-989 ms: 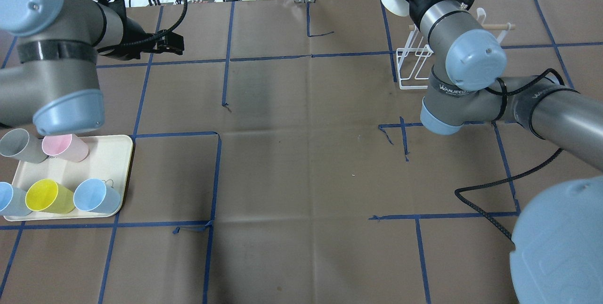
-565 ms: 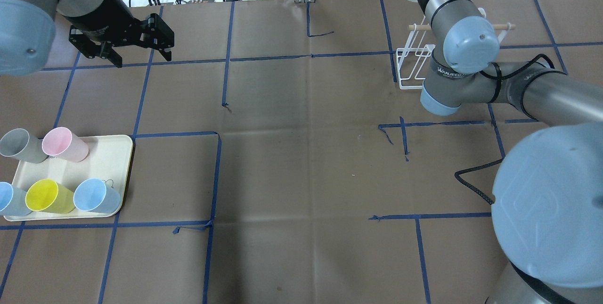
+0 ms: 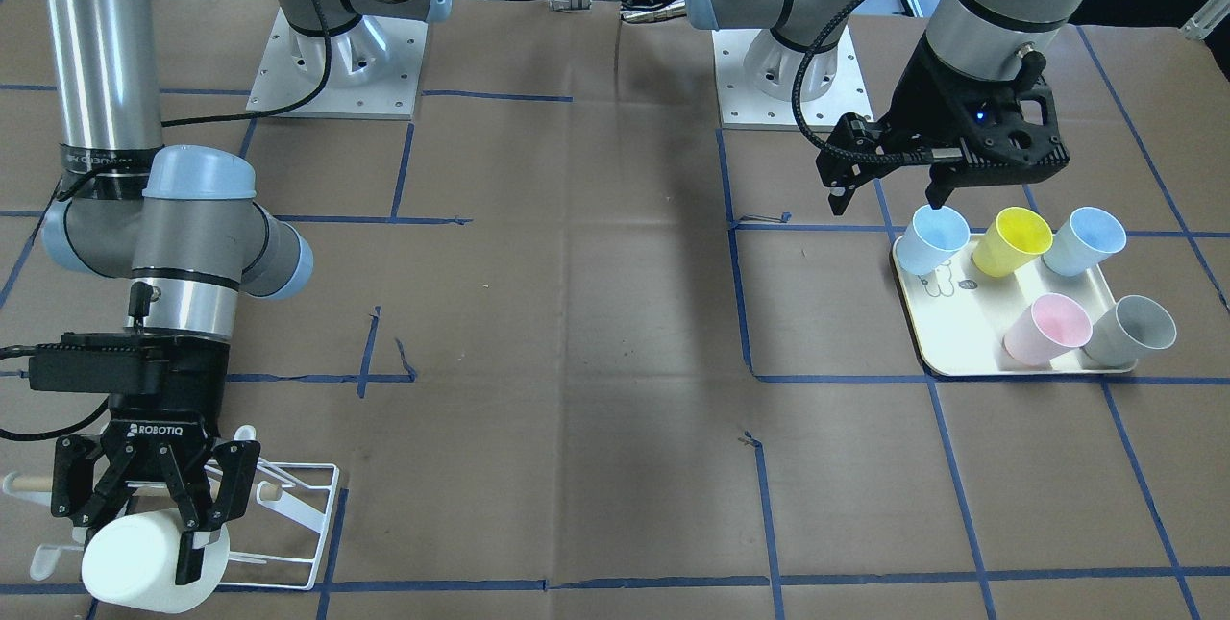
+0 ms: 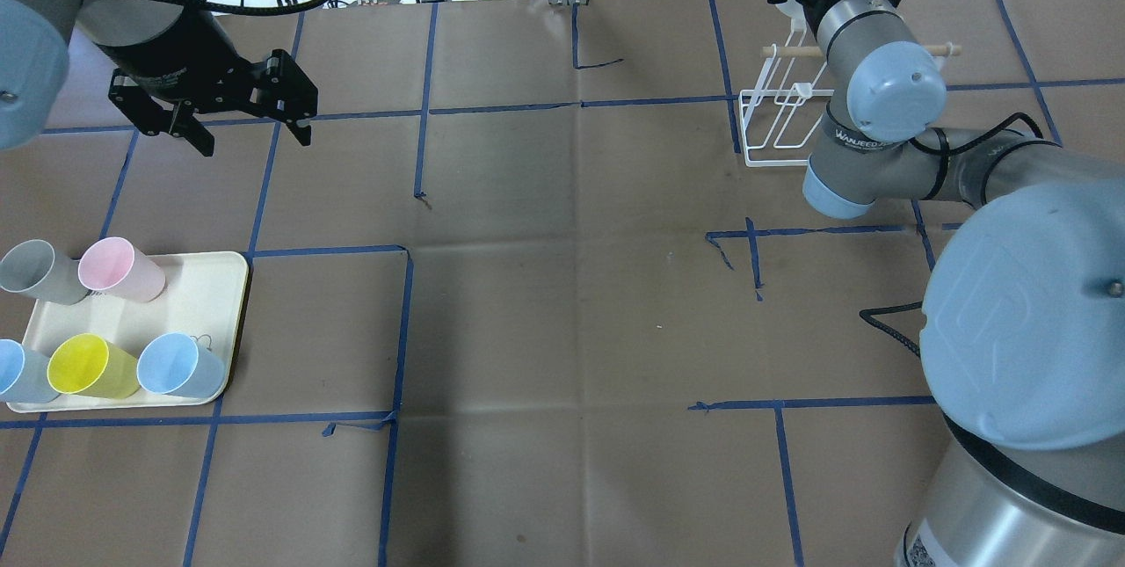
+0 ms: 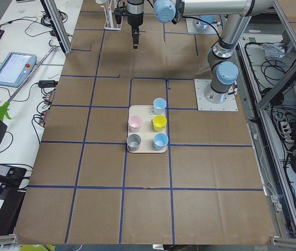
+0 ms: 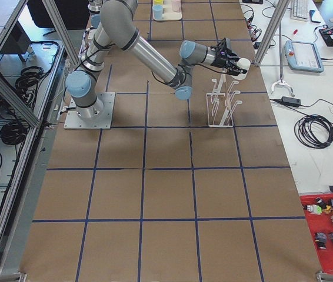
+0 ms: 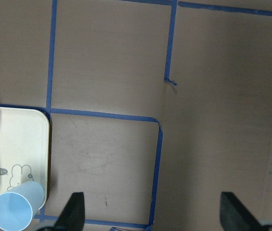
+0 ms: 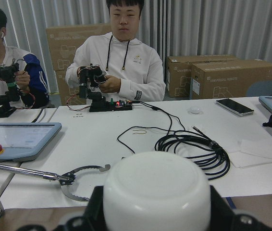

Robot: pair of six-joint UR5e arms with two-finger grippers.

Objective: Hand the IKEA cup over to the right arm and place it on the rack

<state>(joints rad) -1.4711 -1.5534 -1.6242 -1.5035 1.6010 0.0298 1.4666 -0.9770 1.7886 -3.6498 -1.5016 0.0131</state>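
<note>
Cup [image 3: 135, 564], plain white, smooth-walled and without a handle, is held upside down in the right gripper [image 3: 144, 535], whose jaws are clenched on its wall. From the right wrist its rounded closed base fills the low middle of the view between them. It hangs over the outer end of the rack [image 3: 303, 505], at the edge of the worktop [image 4: 562, 286] farthest from the robot's bases; whether it touches a prong I cannot tell. White wire prongs turn up just beside it, and a wooden dowel [image 3: 21, 483] sticks out behind the gripper. From overhead the right arm [image 4: 879, 101] hides part of the rack.

Well apart, the left gripper [image 3: 887, 194] hovers over bare worktop with jaws released and wide, holding nothing, beside a cream tray [image 3: 947, 346]. On the tray stand a blue cup [image 3: 937, 237], yellow cup [image 3: 1009, 240], second blue cup [image 3: 1084, 240], pink cup [image 3: 1047, 330] and grey cup [image 3: 1134, 330]. Past the worktop's edge are a white bench [image 8: 126, 139], cables [image 8: 193, 144] and two operators [image 8: 121, 62].
</note>
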